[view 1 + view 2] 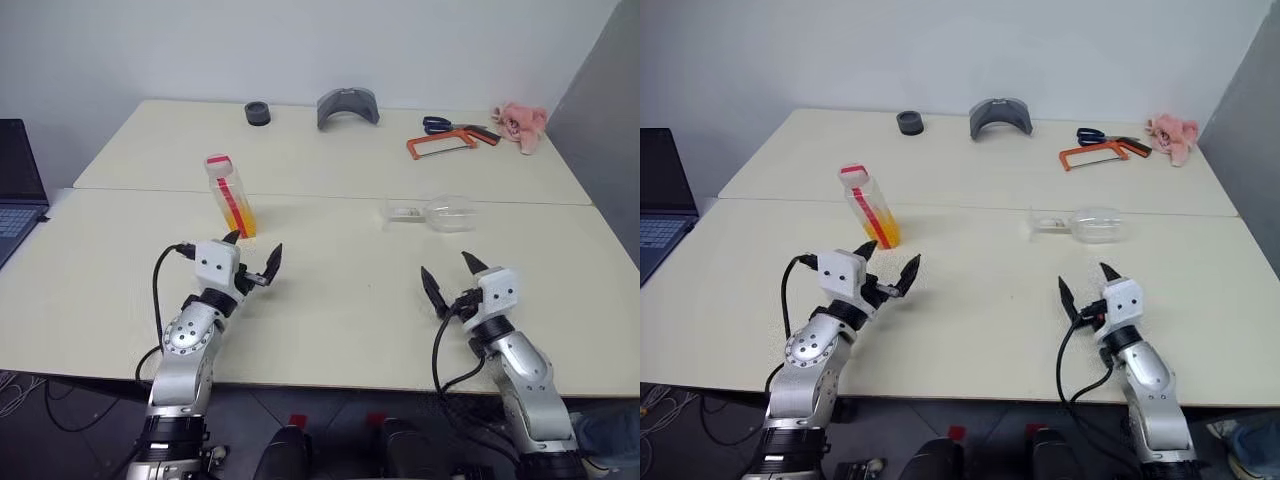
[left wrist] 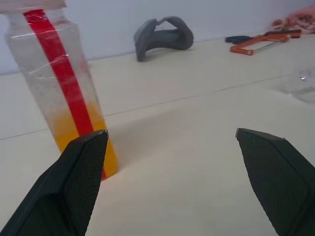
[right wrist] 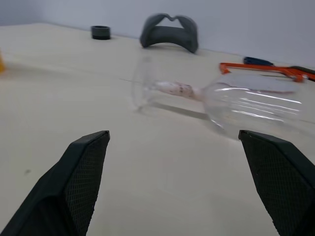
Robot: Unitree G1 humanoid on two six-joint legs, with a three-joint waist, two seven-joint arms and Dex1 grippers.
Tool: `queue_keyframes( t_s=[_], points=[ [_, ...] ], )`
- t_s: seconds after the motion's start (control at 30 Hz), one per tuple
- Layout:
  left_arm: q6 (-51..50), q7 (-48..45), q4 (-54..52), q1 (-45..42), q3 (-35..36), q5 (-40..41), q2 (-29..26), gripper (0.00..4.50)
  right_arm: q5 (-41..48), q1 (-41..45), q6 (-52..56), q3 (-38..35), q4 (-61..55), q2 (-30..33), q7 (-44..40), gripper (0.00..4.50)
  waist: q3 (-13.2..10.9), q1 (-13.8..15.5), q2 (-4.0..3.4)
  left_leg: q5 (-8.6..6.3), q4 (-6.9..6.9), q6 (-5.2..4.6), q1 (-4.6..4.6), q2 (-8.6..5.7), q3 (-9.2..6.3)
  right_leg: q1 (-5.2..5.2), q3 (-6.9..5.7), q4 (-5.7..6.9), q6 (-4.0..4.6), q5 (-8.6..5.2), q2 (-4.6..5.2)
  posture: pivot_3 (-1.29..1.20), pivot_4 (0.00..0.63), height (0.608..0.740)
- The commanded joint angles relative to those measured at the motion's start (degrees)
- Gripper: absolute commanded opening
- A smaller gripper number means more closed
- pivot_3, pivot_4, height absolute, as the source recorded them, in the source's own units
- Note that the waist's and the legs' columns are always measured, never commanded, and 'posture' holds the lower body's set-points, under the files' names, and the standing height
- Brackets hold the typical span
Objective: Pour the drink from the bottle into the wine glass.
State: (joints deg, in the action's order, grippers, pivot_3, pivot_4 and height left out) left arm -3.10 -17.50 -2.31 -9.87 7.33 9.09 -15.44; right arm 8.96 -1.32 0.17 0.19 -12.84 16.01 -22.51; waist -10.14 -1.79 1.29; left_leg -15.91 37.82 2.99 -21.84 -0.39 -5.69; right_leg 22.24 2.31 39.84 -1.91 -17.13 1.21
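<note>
Both end effectors, left point(image 1: 254, 254) and right point(image 1: 451, 276), gape wide, holding nothing.

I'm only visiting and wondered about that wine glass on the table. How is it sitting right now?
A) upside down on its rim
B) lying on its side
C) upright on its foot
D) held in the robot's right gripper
B: the wine glass lies on its side on the table, stem level, ahead of the open right gripper, which holds nothing.

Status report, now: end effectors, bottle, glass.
Both end effectors open and empty, left, right. Bottle upright, capped, drink low, just ahead of left. Wine glass lying on its side. Nothing between.
</note>
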Motion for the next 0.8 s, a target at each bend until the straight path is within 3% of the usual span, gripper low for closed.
queue_keyframes(
  t_s=[0.03, 0.8],
  points=[
    [-1.75, 3.68, -0.98, -0.64, 1.77, 0.38, 1.22, 4.46, 3.76, 0.07, 4.0, 1.91, -6.79, 2.7, -5.36, 4.5, 0.0, 0.0, 0.01, 0.0, 0.0, 0.0, 0.0, 0.0, -0.01, -0.01, 0.0, -0.01, 0.0, 0.0, 0.0, 0.0, 0.15, 0.74],
    [-3.11, 16.16, 3.7, -7.63, 1.32, -6.53, 3.98, 4.46, 16.23, 6.8, 24.5, 5.02, -19.21, 13.0, -17.21, 4.5, -0.02, 0.08, 0.04, 0.0, -0.02, 0.0, -0.12, -0.02, -0.16, -0.06, -0.13, -0.3, -0.07, 0.04, 0.0, 0.0, 0.15, 0.74]
  ],
)
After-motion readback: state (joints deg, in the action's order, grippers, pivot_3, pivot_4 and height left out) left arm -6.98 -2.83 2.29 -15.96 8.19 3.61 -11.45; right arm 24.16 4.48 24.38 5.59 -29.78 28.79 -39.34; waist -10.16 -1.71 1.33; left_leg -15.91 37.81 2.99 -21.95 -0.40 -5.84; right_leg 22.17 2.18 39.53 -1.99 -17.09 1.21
